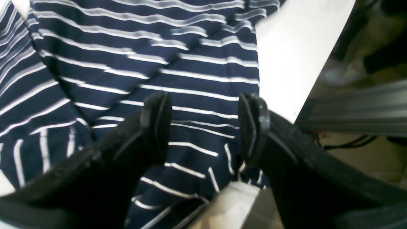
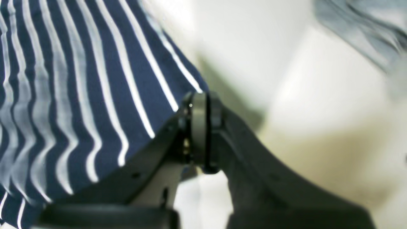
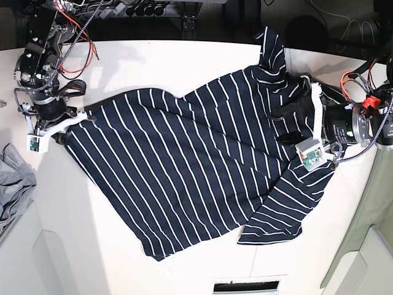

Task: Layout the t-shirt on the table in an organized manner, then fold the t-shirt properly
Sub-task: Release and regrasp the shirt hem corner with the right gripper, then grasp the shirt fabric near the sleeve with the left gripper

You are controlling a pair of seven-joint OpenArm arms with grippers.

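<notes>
The navy t-shirt (image 3: pixel 184 166) with thin white stripes lies spread but creased across the white table (image 3: pixel 184 61). One sleeve (image 3: pixel 273 55) is bunched at the far edge, and a part is folded at the lower right (image 3: pixel 282 209). My left gripper (image 1: pixel 205 127) is open, with its fingers (image 1: pixel 157 124) apart high over the striped fabric (image 1: pixel 190 63) near the table edge. In the base view it (image 3: pixel 284 123) sits over the shirt's right side. My right gripper (image 2: pixel 200 127) is shut on the shirt's edge (image 2: pixel 95 95). In the base view it (image 3: pixel 64 132) holds the left corner.
A plain light grey cloth (image 3: pixel 12 178) lies at the table's left edge and shows blurred in the right wrist view (image 2: pixel 359 31). The table's right edge (image 1: pixel 305 95) is close beside my left gripper. Cables and frame parts (image 3: pixel 141 9) line the back.
</notes>
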